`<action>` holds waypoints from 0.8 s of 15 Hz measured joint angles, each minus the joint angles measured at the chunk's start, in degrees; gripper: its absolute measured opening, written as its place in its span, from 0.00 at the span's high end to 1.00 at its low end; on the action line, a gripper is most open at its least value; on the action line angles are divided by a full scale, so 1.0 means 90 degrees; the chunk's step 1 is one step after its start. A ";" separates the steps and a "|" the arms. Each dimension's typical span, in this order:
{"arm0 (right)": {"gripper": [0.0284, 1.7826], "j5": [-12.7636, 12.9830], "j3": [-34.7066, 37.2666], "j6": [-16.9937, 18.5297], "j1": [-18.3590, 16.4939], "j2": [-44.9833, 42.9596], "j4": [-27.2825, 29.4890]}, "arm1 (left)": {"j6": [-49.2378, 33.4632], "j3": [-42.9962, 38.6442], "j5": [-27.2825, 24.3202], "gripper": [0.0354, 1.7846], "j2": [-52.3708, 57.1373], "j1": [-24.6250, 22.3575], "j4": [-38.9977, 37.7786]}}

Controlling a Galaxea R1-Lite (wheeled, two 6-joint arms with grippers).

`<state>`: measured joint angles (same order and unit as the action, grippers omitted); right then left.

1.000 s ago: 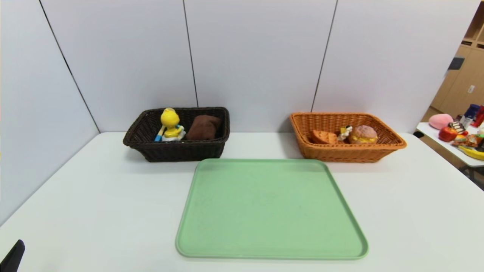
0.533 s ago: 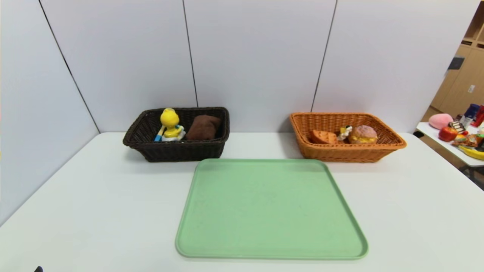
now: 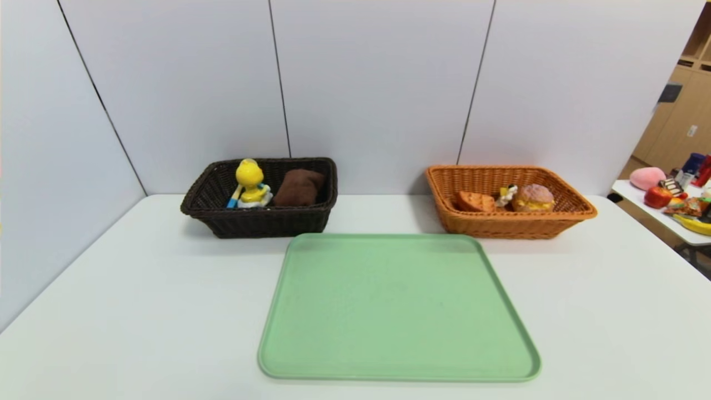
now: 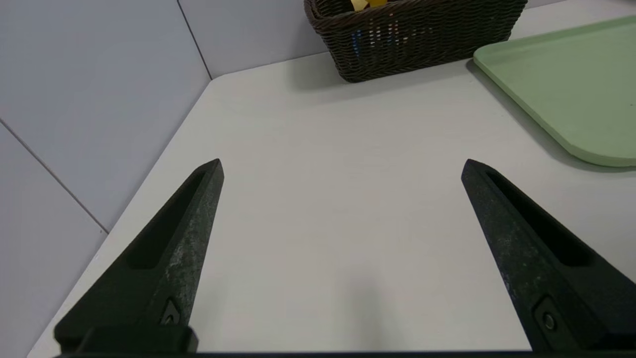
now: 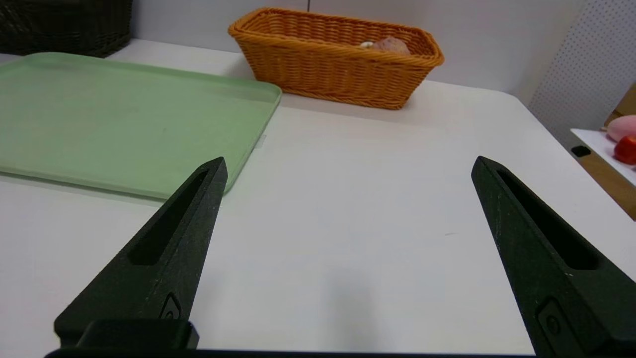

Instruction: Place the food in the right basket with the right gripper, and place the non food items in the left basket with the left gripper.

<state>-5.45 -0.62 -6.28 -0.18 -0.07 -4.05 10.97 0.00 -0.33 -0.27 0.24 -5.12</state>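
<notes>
The dark brown left basket (image 3: 261, 219) holds the yellow duck toy (image 3: 250, 180), the folded brown towel (image 3: 299, 187) and a blue handle end of the spoon (image 3: 232, 201); the peeler is hidden. The orange-tan right basket (image 3: 508, 225) holds the waffle wedge (image 3: 475, 201) and the round bun (image 3: 533, 197). Both arms are out of the head view. My left gripper (image 4: 343, 164) is open and empty over bare table, near the table's front left. My right gripper (image 5: 350, 164) is open and empty over bare table, right of the tray.
A pale green tray (image 3: 397, 305) lies bare in the table's middle, in front of both baskets. White wall panels stand behind and at the left. A side table (image 3: 675, 222) with toy fruit and packets stands at the far right.
The left arm's black tip at the head view's lower left corner has slid down and out of view. The baskets and their contents have not moved.
</notes>
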 joint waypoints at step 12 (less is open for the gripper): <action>0.05 0.0676 -0.0095 0.3263 0.0000 0.0000 0.0633 | -0.1207 0.0000 0.0045 0.06 0.0041 -0.0007 0.0620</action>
<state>0.63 -1.48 23.09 -0.18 -0.07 1.65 0.11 0.00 0.07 0.10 0.18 0.46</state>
